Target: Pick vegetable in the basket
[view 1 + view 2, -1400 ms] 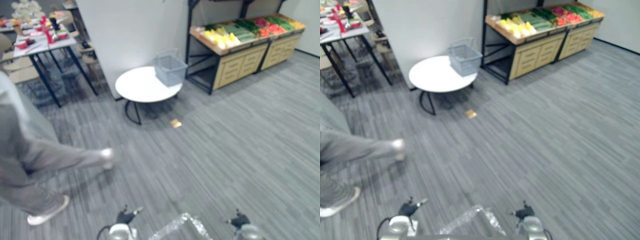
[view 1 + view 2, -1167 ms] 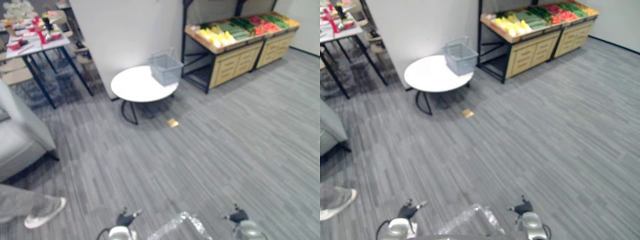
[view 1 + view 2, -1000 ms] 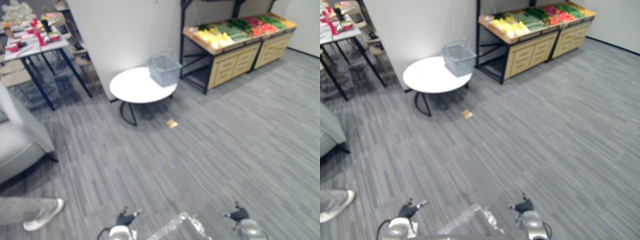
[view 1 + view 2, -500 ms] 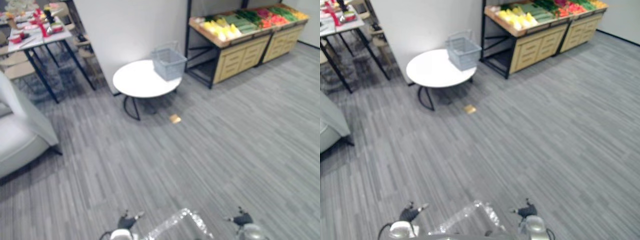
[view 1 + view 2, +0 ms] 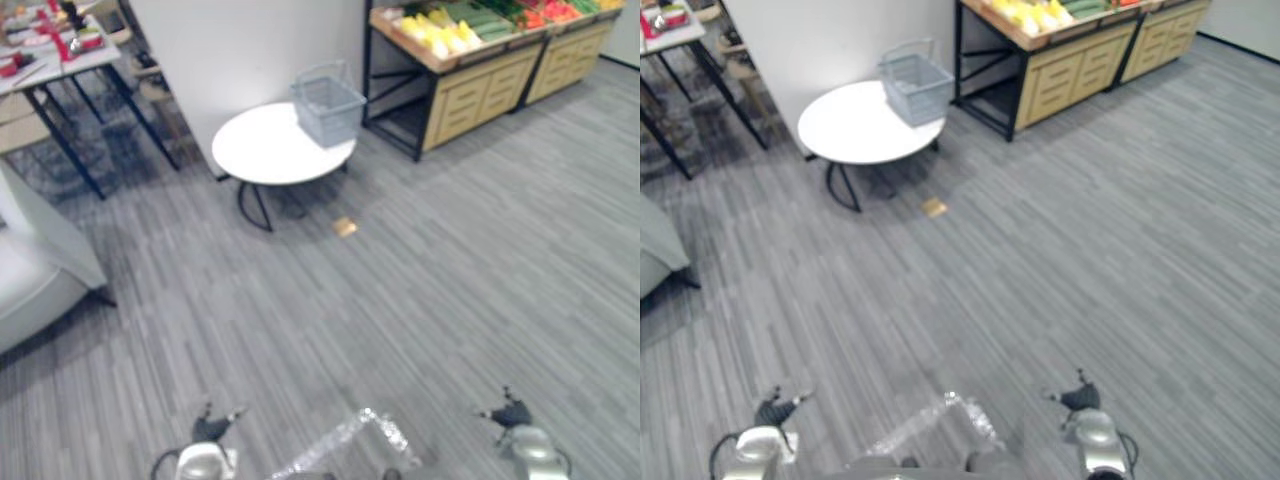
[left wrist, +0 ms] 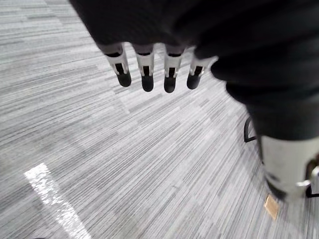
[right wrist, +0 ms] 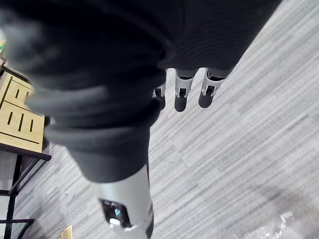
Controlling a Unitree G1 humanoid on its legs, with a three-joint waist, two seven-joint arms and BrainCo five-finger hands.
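Observation:
A grey basket (image 5: 328, 105) stands on the far edge of a round white table (image 5: 262, 152), a few steps ahead of me. To its right, a wooden stand (image 5: 470, 75) carries yellow and green vegetables (image 5: 440, 18) at the upper edge. My left hand (image 6: 146, 64) hangs over the grey floor with straight fingers and holds nothing. My right hand (image 7: 181, 92) hangs the same way, its fingers straight and empty, with the stand's wooden drawers (image 7: 17, 112) off to one side.
A small tan scrap (image 5: 345, 227) lies on the floor in front of the table. A white wall (image 5: 250, 45) rises behind the table. A grey sofa (image 5: 35, 270) sits at the left, and a set dining table (image 5: 50, 55) at the far left.
The person walking at the left has left the view. The camera has moved forward and tipped down, so table and stand sit higher in the picture. Both hands still hang empty.

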